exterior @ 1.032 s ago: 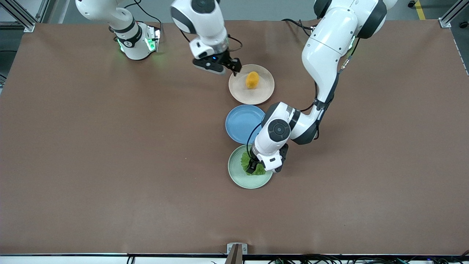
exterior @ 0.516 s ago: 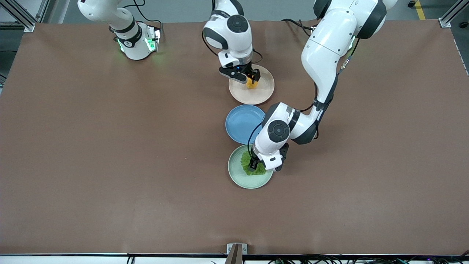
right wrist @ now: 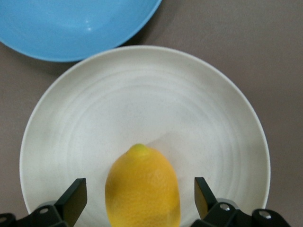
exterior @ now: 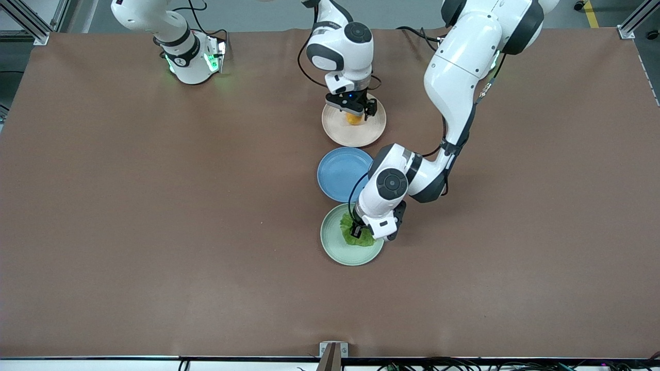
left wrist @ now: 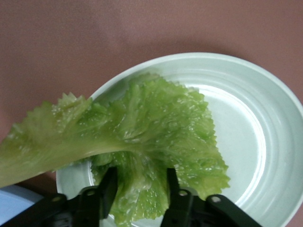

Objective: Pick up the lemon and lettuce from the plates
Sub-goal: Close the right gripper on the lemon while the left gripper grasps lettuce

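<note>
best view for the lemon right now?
Right wrist view: the lemon fills the foreground on the beige plate, between the right tool's open fingers. The front view shows only an orange sliver under that tool. The left wrist view doesn't show it.

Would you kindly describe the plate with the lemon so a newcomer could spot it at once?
Three plates form a row mid-table. The beige plate is the one farthest from the front camera, next to the blue plate. It alone holds the lemon, with the right gripper open around the fruit.
</note>
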{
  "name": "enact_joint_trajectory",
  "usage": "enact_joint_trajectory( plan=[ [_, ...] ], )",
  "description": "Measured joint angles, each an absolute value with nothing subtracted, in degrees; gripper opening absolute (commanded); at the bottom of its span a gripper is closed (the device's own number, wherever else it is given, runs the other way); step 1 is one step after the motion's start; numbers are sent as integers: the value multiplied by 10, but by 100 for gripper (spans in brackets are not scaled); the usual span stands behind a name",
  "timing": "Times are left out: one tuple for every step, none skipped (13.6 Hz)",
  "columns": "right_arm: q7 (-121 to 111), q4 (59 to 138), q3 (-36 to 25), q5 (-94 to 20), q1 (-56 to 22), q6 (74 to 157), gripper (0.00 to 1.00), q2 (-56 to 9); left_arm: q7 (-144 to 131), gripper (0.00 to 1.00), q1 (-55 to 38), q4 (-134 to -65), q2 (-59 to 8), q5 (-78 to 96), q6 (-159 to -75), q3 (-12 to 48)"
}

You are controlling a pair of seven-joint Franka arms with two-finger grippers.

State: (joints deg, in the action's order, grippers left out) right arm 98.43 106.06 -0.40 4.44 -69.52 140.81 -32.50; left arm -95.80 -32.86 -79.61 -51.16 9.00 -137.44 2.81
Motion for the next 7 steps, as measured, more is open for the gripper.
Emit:
enact_joint_trajectory(
  plan=[
    [990,1060,-4,45,-698,1408,94,-325,-958,12,-328,-795,-511,90,-1375,28],
    [992,1059,-4,45,-700,1408,92,-325,-958,8,-327,-794,-511,90,-1375,28],
    [994,1059,-5,45,-700,1408,92,-325,-958,6,-327,-792,-510,90,-1375,28],
    [995,1059,-5,45,-700,1408,92,-326,-958,5,-326,-791,-509,90,-1375,28],
    [995,1059,-6,45,-700,1408,91,-326,-958,5,-325,-791,-507,90,-1375,27],
    [995,1059,-7,45,-700,1409,89,-327,-958,4,-323,-791,-506,90,-1374,27],
    [995,1059,-7,45,-700,1413,88,-329,-958,4,-322,-791,-502,90,-1369,27]
  ],
)
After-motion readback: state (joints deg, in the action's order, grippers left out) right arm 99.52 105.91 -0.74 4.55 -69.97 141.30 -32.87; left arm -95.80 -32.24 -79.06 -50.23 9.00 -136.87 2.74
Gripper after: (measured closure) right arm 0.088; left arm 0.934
